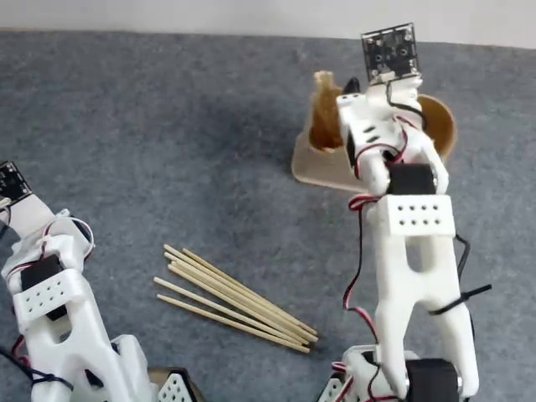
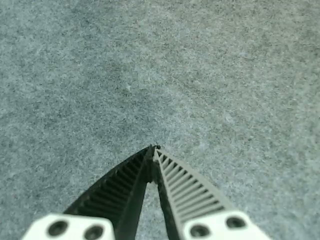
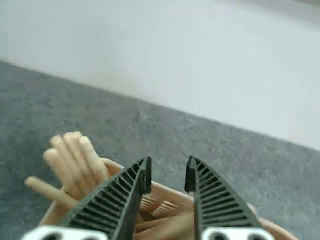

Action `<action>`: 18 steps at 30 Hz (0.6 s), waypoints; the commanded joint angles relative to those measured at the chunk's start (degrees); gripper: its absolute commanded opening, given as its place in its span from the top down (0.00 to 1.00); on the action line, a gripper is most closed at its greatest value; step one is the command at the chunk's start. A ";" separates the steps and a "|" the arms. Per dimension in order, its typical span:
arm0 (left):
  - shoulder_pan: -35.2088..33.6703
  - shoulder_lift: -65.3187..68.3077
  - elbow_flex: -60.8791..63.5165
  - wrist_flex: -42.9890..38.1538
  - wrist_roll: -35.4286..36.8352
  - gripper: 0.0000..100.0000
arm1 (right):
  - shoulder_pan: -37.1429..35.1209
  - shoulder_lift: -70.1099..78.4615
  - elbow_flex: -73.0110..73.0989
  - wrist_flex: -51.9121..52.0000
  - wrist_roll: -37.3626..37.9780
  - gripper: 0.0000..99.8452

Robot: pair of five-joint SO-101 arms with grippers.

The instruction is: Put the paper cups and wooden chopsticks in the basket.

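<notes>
High view: the table is covered with a grey, felt-like cloth that has a rough, fuzzy surface. At the far edge stands the basket, a light brown piece with a flat, smooth rim and a rounded shape. A bunch of wooden chopsticks stands upright in the left part of the basket, and the ends rise above its rim. My right arm, made of white plastic with red and black wires, reaches from the near edge over the basket.

In the right wrist view, my right pincer hangs just above the basket rim. Its two black ribbed fingers stand a little apart with a narrow gap between the tips, and they hold nothing. The standing chopsticks are beside it, pale and round at the ends.

More loose chopsticks lie flat on the cloth toward the near edge, between my two arms. They are thin, straight, pale sticks, fanned out at one end and close together at the other.

My left arm is at the near left corner. In the left wrist view, my left pincer is closed with its tips meeting, empty, above bare cloth.
</notes>
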 commanded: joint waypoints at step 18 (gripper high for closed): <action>1.19 -1.01 -0.48 -1.05 -0.18 0.99 | -10.77 -21.85 -2.15 18.95 0.44 0.87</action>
